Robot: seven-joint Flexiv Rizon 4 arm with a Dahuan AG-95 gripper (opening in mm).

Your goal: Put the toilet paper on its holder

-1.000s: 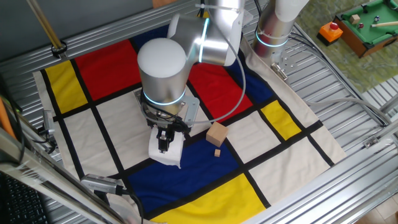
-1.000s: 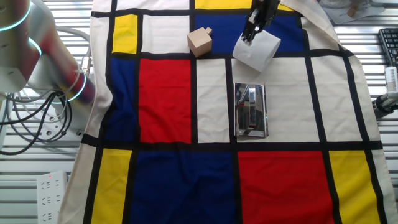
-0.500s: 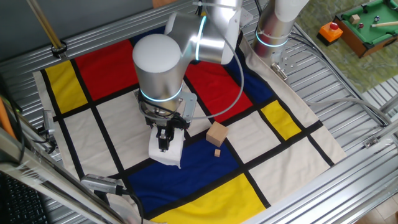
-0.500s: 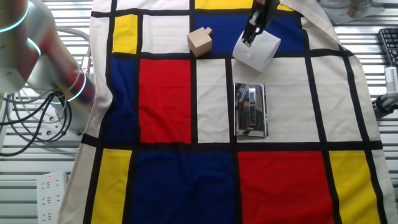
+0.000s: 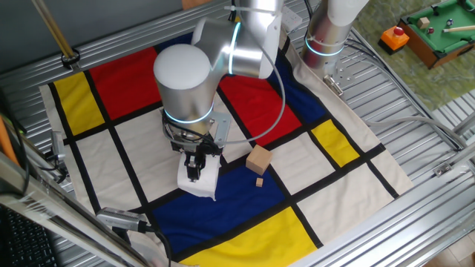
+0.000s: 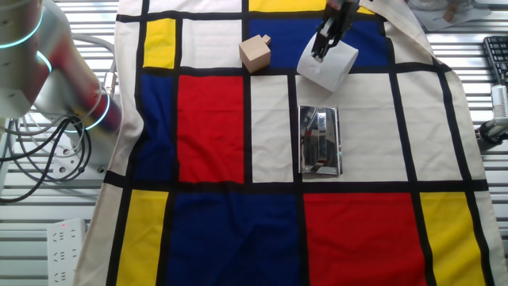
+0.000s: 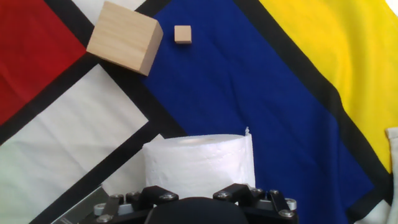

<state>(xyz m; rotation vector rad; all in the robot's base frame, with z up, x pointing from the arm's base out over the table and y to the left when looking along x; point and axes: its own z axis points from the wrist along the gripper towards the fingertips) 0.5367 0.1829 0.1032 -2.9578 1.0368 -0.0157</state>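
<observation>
Surface: a metal slat table (image 5: pixel 415 148) covered by a cloth (image 6: pixel 214 127) of red, blue, yellow and white panels with black bands.
Count: one roll (image 5: pixel 199 180) (image 6: pixel 327 65) (image 7: pixel 199 163), one holder (image 6: pixel 320 141), one large cube (image 5: pixel 258 159) (image 6: pixel 255 52) (image 7: pixel 124 37), one tiny cube (image 5: pixel 260 182) (image 7: pixel 183 34).
Roll: white, on a black band between a white and a blue panel, near the cloth's edge.
Holder: shiny plate on a white panel, just beside the roll, not touching it.
Around: the large cube sits near the roll, off to one side as seen from the holder; the tiny cube lies just beside it on blue. Nothing lies between roll and holder.
Arm: it reaches down from above, wrist vertical, fingers pointing at the cloth.
Gripper (image 5: pixel 194 172) (image 6: pixel 324 46): fingers down on the roll, pinching it.
</observation>
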